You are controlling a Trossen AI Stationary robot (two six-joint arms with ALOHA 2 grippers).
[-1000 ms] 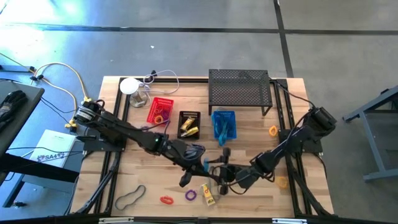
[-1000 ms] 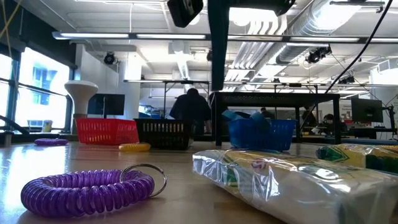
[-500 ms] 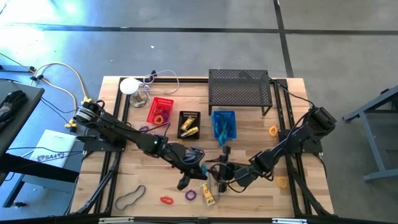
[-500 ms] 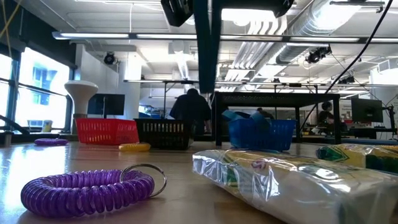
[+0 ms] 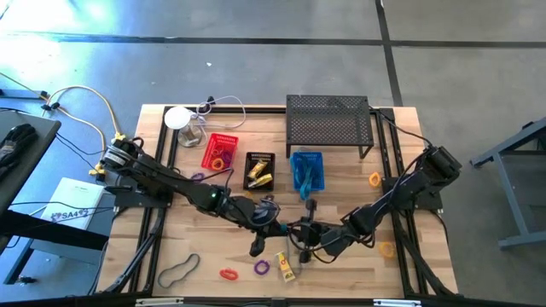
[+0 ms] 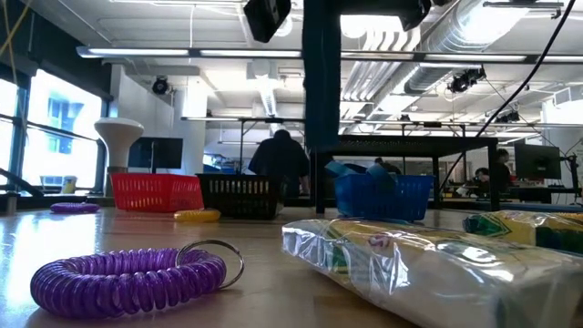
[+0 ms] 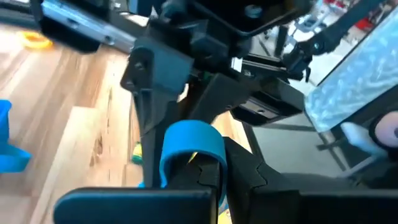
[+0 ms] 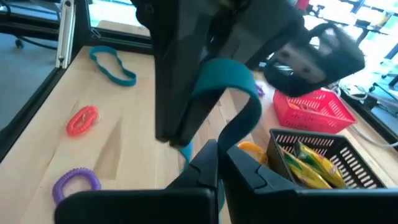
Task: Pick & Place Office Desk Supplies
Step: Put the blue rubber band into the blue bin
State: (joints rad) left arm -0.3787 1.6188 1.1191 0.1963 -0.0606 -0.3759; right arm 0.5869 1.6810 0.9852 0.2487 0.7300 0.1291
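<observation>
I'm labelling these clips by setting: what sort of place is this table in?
Probably a robotics lab or open workshop. Beyond the wooden table the low view shows exposed ceiling ducts, rows of workbenches with monitors, and a person working at a bench. The floor is bare concrete.

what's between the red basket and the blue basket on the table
The black basket holding yellow packets, seen in the high view between the red basket and the blue basket.

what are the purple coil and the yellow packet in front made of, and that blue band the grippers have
Purple coil: looks like glossy springy plastic, wound in a spiral, with a metal ring on it. Yellow packet: crinkled clear plastic film with glare over yellow contents. Blue band: seems matte rubber, a flat strip bent between the left gripper and right gripper.
</observation>
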